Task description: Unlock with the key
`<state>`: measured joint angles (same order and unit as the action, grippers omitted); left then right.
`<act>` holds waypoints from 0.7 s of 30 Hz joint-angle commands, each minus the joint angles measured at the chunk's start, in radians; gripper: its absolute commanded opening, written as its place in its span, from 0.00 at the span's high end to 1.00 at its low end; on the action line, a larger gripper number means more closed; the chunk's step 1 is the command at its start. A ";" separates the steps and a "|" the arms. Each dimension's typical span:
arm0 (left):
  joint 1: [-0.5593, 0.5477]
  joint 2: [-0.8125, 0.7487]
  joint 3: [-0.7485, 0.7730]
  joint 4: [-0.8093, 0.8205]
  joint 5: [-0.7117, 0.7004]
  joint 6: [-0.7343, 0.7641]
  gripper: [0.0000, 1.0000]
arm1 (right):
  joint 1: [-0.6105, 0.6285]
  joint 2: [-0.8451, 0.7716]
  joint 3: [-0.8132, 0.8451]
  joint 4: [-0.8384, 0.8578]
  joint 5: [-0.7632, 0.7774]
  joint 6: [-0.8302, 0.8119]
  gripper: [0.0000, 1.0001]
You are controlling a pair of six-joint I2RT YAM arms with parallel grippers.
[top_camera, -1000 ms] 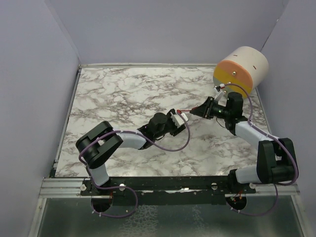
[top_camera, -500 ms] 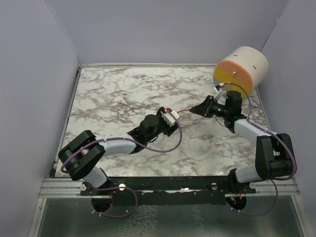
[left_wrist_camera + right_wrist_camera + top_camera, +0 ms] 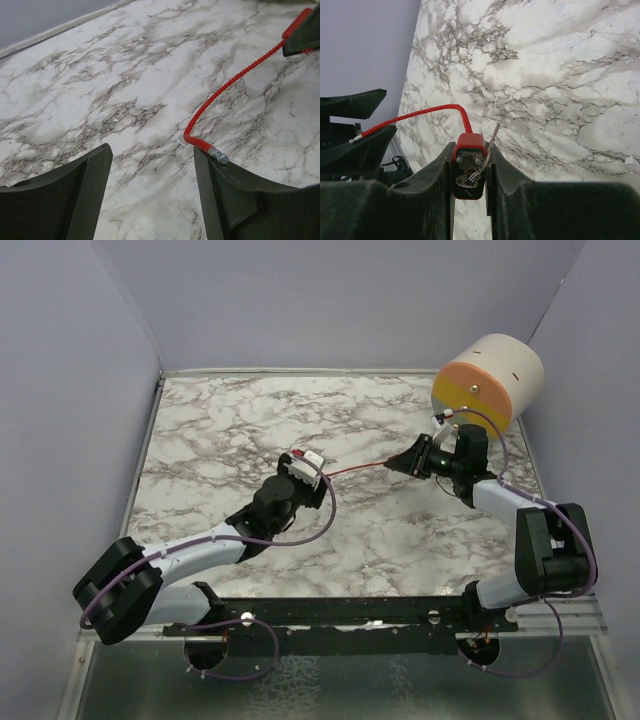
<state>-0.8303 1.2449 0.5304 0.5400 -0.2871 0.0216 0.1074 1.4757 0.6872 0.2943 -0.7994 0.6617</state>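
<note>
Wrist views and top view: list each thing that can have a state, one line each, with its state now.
left gripper: open, empty.
right gripper: shut on the red cable padlock.
red cable padlock: clamped between the right gripper's fingers.
red cable: one end at the padlock body, metal-tipped end free beside a left gripper finger.
cylinder: lying on its side, yellow face toward the arms.

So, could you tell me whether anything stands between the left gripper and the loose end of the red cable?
Nothing visible does. The left gripper is open, and the red cable's metal tip sits beside one of its fingers; the right gripper holds the padlock at the other end.
</note>
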 commanded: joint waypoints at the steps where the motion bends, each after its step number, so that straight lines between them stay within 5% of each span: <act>1: 0.020 -0.071 -0.010 -0.056 -0.197 -0.145 0.30 | -0.005 0.018 0.025 0.080 0.014 0.010 0.99; 7: 0.071 -0.160 -0.056 -0.111 -0.226 -0.288 0.29 | -0.005 0.032 0.009 0.128 0.062 0.028 0.99; 21: 0.077 -0.162 -0.043 -0.142 -0.144 -0.347 0.27 | 0.059 0.147 0.000 0.305 0.174 0.125 0.99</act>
<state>-0.7547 1.0897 0.4812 0.4068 -0.4675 -0.2859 0.1402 1.5764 0.6872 0.4530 -0.6968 0.7261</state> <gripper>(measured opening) 0.722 0.233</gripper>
